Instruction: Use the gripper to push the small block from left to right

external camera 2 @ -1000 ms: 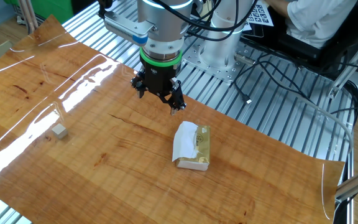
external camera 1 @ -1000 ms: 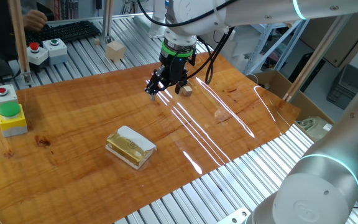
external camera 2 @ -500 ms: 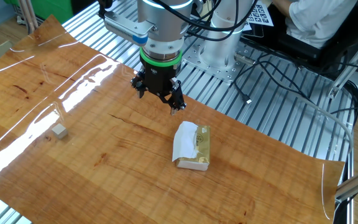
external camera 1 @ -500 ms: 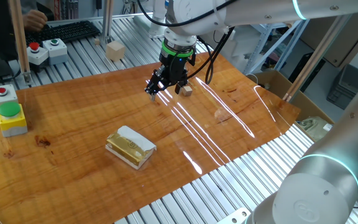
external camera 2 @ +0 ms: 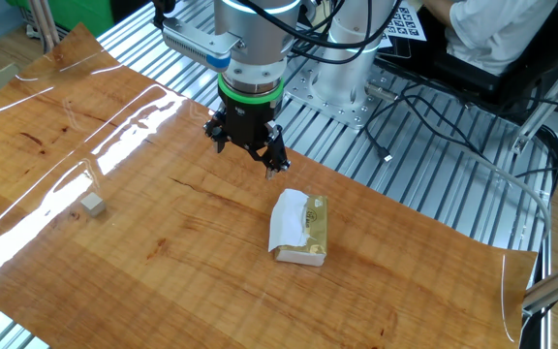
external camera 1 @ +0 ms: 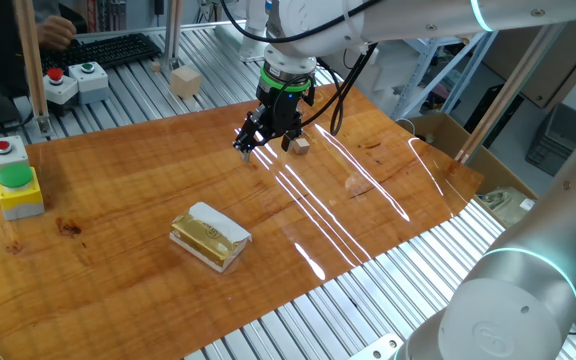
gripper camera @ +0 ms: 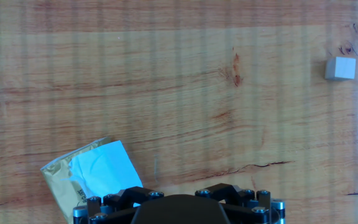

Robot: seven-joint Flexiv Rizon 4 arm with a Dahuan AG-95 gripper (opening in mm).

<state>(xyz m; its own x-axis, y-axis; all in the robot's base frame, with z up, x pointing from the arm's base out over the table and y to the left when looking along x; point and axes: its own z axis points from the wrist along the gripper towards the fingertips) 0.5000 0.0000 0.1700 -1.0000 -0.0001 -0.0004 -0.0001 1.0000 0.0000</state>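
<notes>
One small block (external camera 2: 91, 204) sits at left of frame, so we hover our empty tool (external camera 2: 248, 147), its opening unclear, upper centre.

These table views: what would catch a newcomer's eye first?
Probably the gripper with its glowing green ring, poised above the shiny wooden board, near its far edge. Next, the yellow packet with white wrapping, lying close by. The small block sits alone, well apart from both, beside bright glare streaks.

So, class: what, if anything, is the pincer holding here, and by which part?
Nothing. The pincer hangs free above the table; the small block lies well apart from it.
</notes>
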